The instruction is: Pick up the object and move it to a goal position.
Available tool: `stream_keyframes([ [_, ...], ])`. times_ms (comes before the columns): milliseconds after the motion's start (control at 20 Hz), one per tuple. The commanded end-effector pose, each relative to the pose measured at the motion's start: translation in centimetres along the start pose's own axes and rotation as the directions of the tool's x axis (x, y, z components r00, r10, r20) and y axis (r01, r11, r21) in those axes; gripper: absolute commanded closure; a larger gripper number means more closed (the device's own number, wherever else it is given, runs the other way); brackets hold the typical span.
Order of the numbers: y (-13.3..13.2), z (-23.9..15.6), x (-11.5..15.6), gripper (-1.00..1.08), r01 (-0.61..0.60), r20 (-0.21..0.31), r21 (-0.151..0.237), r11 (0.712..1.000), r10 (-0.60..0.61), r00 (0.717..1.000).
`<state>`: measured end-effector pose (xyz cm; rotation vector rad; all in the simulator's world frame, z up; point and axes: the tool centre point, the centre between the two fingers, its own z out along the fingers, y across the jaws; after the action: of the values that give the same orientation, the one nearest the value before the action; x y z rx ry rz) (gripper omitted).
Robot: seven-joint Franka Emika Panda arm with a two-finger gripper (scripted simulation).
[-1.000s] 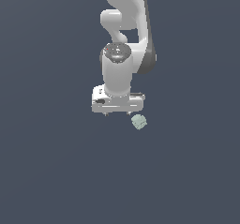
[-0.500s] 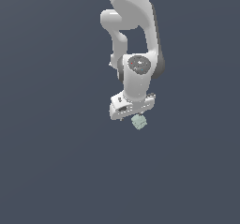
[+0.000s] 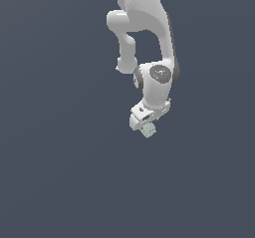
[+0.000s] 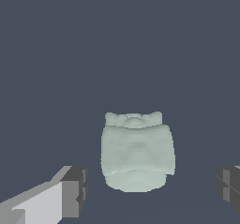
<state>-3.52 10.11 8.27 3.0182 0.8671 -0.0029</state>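
We have our gripper spread wide, fingertips well apart above the mint-green block, so that closing would not yet catch it between the pads. The block sits on the plain grey floor, directly beneath the hand. Compared with a second ago, we have descended and swung over it; it then lay off to one side.

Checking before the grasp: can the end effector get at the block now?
Probably yes. The end effector is open, its fingers still above the block, nothing between them.
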Motion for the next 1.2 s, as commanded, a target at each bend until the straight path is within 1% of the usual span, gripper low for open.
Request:
stream_keyframes([
  [0,-0.4,0.2,0.0,-0.92,0.019,-0.002,0.001,1.0,-0.019,1.0],
  [300,-0.3,0.7,0.0,-0.92,0.014,-0.001,0.001,1.0,-0.014,1.0],
  [750,-0.5,4.6,-0.1,-0.92,0.02,-0.002,0.001,1.0,-0.02,1.0],
  [1000,-0.4,5.3,0.0,-0.92,0.02,-0.002,0.001,1.0,-0.02,1.0],
  [1050,-0.4,5.3,0.0,1.08,0.02,-0.002,0.001,1.0,-0.02,1.0],
  [1150,-0.4,5.3,0.0,1.08,0.02,-0.002,0.001,1.0,-0.02,1.0],
])
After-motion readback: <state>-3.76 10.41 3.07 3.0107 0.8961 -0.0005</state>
